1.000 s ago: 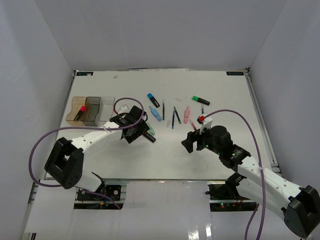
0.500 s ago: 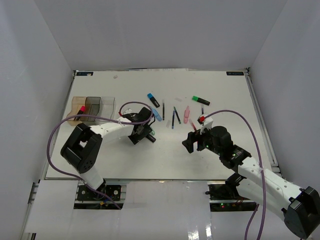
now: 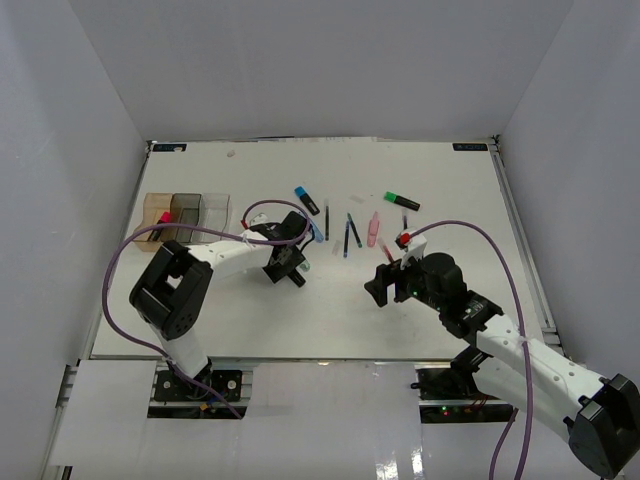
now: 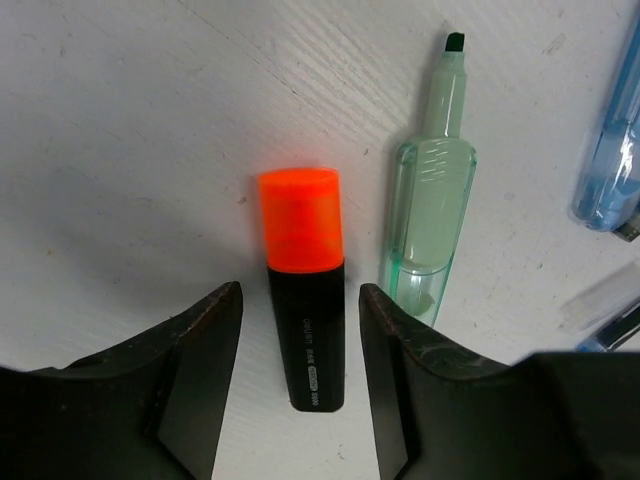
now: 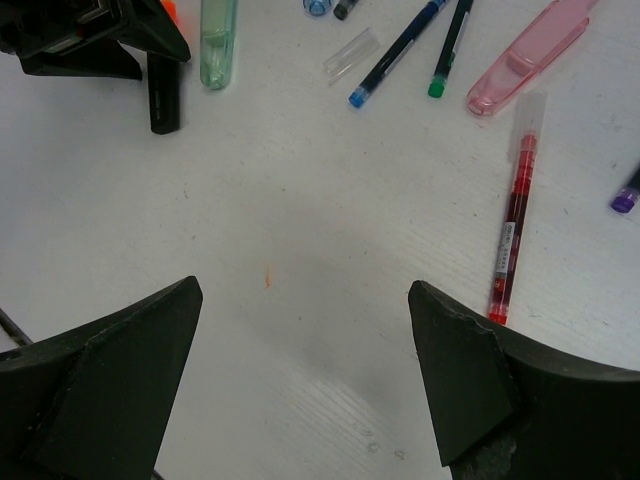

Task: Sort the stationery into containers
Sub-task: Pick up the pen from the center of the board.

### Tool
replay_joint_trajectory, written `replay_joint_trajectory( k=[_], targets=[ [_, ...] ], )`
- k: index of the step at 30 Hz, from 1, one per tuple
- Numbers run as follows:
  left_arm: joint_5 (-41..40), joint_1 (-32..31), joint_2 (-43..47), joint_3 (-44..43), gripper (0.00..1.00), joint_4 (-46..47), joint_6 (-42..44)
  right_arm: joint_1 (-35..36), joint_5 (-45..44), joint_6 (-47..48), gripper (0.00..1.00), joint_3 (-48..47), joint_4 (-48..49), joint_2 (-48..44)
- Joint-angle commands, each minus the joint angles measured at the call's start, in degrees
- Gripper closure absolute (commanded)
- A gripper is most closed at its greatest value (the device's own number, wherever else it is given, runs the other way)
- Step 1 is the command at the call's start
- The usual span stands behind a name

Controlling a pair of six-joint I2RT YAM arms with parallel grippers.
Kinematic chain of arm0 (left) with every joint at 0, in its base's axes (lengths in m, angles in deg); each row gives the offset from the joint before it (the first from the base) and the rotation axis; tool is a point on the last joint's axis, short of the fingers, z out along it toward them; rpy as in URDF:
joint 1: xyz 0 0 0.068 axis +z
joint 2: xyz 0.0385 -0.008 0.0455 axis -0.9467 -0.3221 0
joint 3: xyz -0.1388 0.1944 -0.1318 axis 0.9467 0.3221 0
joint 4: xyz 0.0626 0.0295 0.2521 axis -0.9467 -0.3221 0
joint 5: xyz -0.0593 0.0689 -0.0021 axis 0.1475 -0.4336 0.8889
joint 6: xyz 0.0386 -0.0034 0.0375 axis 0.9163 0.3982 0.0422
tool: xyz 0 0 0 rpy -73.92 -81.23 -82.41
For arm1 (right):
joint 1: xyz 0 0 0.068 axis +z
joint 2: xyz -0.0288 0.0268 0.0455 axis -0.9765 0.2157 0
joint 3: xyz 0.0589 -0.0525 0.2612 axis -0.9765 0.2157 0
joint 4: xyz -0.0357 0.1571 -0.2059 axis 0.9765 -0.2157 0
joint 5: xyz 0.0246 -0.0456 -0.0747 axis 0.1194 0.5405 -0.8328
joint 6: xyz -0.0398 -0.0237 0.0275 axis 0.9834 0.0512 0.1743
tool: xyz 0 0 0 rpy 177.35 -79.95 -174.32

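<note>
orange-capped highlighter (image 4: pixel 304 285) | black barrel, lying flat | left gripper (image 4: pixel 299 320) spread astride | right gripper (image 5: pixel 302 305) spread

Left gripper (image 3: pixel 289 268): low over the table (image 3: pixel 250 320), near the scattered pens (image 3: pixel 347 233).
Containers (image 3: pixel 186 214): left edge, a red-tipped item (image 3: pixel 163 218) in the amber one.

I see matt white scuffed desk (image 4: pixel 120 130); smooth glossy black-and-orange plastic highlighter (image 4: pixel 305 310); translucent pale-green plastic marker (image 4: pixel 428 230), ribbed grip.
</note>
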Motion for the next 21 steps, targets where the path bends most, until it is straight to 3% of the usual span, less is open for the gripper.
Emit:
replay_joint_trajectory(
  k=[1,12,15,19,21],
  targets=[
    [-0.9,-0.1,-0.8,-0.8,0.4,-0.5,-1.7,0.3,-0.9,0.4,0.1,0.9,2.3,-0.7],
    [-1.2,0.3,3.1,3.4,0.76,-1.2,-0.9,0.2,-0.9,0.4,0.1,1.1,2.2,-1.1],
    [-4.1,0.5,6.9,2.9,0.82,-3.0,3.5,0.2,-0.9,0.4,0.1,1.2,2.1,-1.5],
    [-12.3,2.8,12.6,-0.8,0.82,-7.3,13.9,0.2,-0.2,0.3,0.1,1.1,2.3,-2.2],
    [-16.6,6.2,16.4,-1.8,0.82,-6.9,22.6,0.2,0.2,0.4,0.1,1.2,2.3,-2.5]
  ],
)
